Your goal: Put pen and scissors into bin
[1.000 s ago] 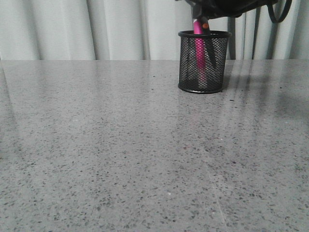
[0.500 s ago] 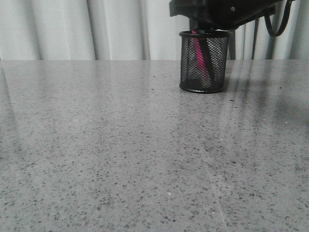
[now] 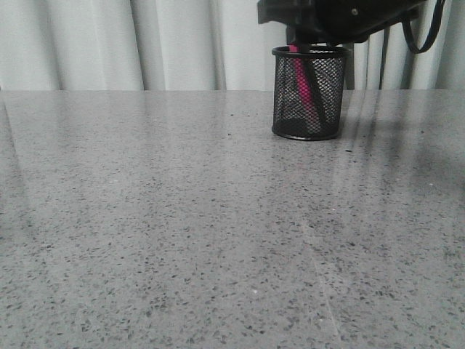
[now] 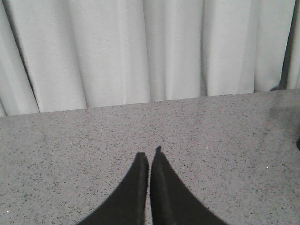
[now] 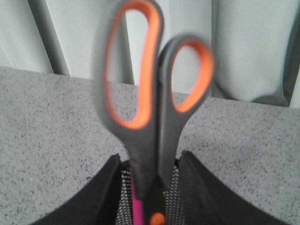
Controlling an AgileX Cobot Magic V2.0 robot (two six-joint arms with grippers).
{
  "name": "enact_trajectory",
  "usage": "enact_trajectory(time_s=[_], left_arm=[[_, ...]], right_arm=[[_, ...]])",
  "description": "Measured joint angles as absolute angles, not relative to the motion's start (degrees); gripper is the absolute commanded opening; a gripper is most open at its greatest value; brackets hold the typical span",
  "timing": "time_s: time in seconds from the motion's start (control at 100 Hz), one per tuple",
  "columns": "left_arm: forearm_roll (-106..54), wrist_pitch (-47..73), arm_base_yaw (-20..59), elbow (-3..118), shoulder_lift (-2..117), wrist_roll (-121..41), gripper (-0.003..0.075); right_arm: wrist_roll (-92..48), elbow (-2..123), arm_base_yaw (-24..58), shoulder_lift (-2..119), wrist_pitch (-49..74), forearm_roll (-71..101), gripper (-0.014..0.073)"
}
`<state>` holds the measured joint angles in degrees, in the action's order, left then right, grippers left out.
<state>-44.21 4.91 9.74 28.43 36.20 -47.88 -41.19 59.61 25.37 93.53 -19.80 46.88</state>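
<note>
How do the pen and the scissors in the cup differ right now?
The pen is magenta-pink; the scissors are dark grey with orange-lined handles. The pen sticks up a little above the rim of the bin, while the scissors' handles stick up higher, between the right gripper fingers. The pen leans visibly; the scissors stand nearer upright. Both are inside the bin.

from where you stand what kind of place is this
Probably a lab or studio test bench, not a lived-in office: a bare grey speckled table, a plain pale curtain closing off the back, and only a mesh bin holding the pen and scissors.
</note>
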Motion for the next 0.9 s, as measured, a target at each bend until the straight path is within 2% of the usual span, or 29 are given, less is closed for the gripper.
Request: enact_trajectory(time_s=[0.29,0.53,0.67,0.79,0.9], left_arm=[[-44.21,4.91,9.74,28.43,36.20,-47.88,-0.0019],[-44.21,4.91,9.74,28.43,36.20,-47.88,-0.0019],[-44.21,4.91,9.74,28.43,36.20,-47.88,-0.0019],[-44.21,4.91,9.74,28.43,36.20,-47.88,-0.0019],[-44.55,4.91,9.74,27.51,35.69,-47.88,-0.0019]], right_arm=[[-41.10,58.17,25.37,87.86,-19.80,46.85,0.0265],[-44.09,54.62,25.37,78.30,-19.80,46.75,0.0247],[-46.78,52.28,25.37,71.01,-19.16,46.75,0.0109],[-47.20,49.77,25.37,64.39,-17.89,46.75,-0.0074],[-47.30,46.45,25.37,57.68,-15.64,46.75,-0.0076]])
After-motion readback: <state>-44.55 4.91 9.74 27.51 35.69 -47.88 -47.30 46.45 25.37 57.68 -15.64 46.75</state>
